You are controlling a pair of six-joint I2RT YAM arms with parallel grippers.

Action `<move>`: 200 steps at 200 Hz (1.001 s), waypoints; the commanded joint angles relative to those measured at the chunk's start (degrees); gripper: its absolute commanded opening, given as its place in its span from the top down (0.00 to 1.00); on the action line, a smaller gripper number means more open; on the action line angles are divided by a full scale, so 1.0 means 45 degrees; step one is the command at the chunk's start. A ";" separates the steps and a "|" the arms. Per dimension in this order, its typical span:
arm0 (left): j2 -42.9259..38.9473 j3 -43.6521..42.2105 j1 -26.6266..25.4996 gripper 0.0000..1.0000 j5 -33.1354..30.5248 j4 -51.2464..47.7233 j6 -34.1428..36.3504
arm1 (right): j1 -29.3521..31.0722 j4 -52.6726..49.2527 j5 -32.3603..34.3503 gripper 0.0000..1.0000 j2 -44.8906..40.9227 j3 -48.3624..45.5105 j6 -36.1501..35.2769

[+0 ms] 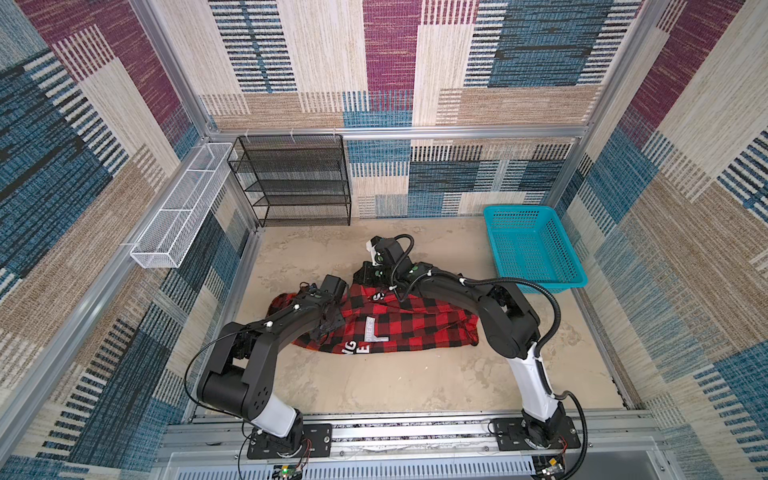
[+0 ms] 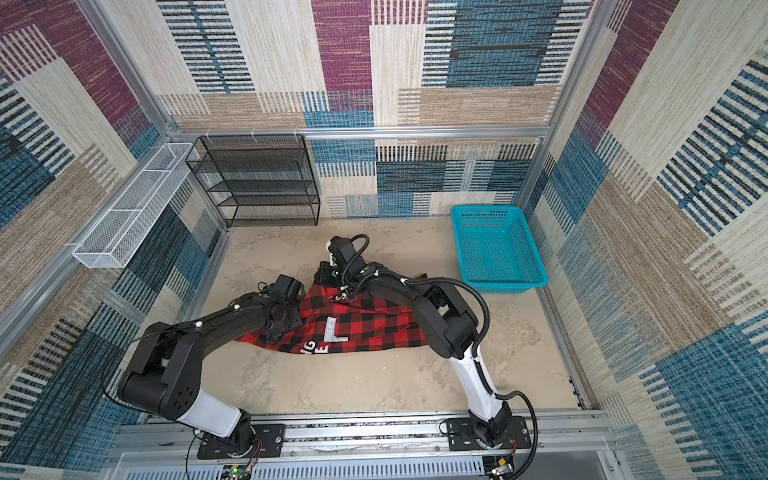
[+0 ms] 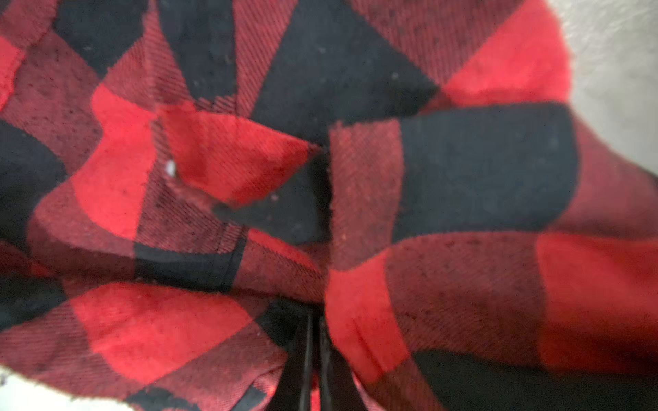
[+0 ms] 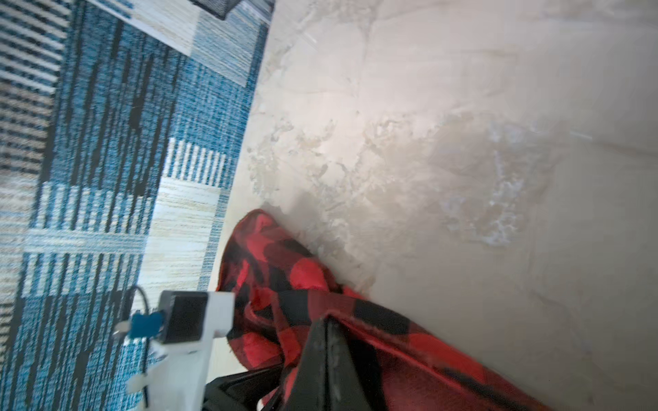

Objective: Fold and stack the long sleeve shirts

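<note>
Flannel shirt (image 1: 409,328) lay rumpled across mid-tabletop (image 1: 374,386), white lettering up, apart from the teal basket (image 1: 517,209). Left tool (image 3: 315,320) was pinched together on a fold of check cloth near the shirt's left end. Right tool (image 4: 327,325) was clamped on cloth at the far edge. Step judged: folding under way; shirt already in a long strip. Next move likely calls for opening both grips to release the cloth.

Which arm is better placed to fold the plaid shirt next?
Right, likely: the right fingers grip the shirt at its far hem, free to draw it forward; the left fingers pinch bunched cloth.
</note>
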 commanded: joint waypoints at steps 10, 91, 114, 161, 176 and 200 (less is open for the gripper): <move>-0.0151 0.0081 -0.0010 0.90 0.0096 -0.0121 -0.0221 | 0.0289 0.0495 -0.0210 0.98 -0.0730 -0.0432 -0.1146; -0.0250 0.0103 -0.0016 0.91 0.0039 -0.0359 -0.0109 | 0.1008 0.0339 0.1297 0.98 -0.2372 -0.1702 -0.1326; -0.0321 0.0098 -0.0024 0.91 -0.0034 -0.0399 -0.0058 | 0.1245 0.0316 0.1531 0.99 -0.2880 -0.2498 -0.1088; -0.0220 0.0142 -0.0013 0.91 -0.0068 -0.0420 0.0030 | 0.1695 0.0190 0.2204 0.99 -0.4123 -0.3696 -0.0939; -0.0215 0.0142 -0.0016 0.91 -0.0073 -0.0429 0.0049 | 0.1799 -0.0003 0.2341 0.99 -0.4374 -0.3751 -0.0876; -0.0307 0.0101 -0.0009 0.91 -0.0101 -0.0464 0.0050 | 0.2041 -0.0464 0.2334 1.00 -0.4760 -0.4326 -0.0464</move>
